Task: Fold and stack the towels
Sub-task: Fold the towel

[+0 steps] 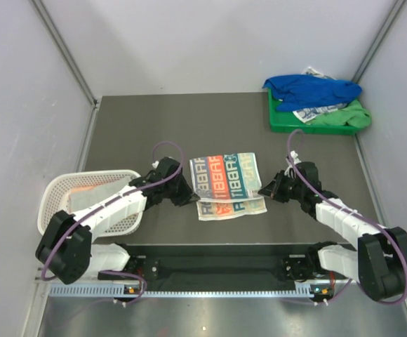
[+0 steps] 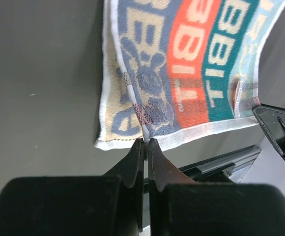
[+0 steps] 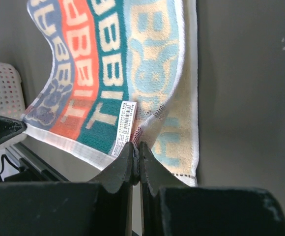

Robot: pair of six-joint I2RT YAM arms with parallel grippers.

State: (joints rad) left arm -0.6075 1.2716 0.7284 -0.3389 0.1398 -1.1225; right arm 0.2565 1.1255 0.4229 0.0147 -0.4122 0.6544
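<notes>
**Both pincers on the hem, fold in hand**

The lettered towel point(image 1: 224, 174) lies in the middle of the tabletop point(image 1: 119, 133), a little toward the near edge, with its stripes face up. The left gripper point(image 2: 146, 143) is closed tight on the hem at the towel's left corner. The right gripper point(image 3: 136, 146) is clamped just as narrowly on the hem at the right corner, just beside the sewn-in label point(image 3: 124, 120). Between the two the cloth bows a little.

To my eye the step is the first fold, far hem over to near hem. It would go best if both arms travel level and at the same pace toward the near edge. They should hold just enough spread to keep the middle from sagging, and they should open only once hem lies on hem. A one-sided pull would skew the stripes.

Further out, the green tray point(image 1: 277, 121) sits in the far right corner, holding a rumpled blue towel point(image 1: 312, 89), a white printed towel point(image 1: 314, 112) and a green towel point(image 1: 347, 119). The white mesh basket point(image 1: 56, 189) stands at the left edge, close to the left arm's elbow. Nothing lies in the fold's path, though that elbow has little room beside the basket.
</notes>
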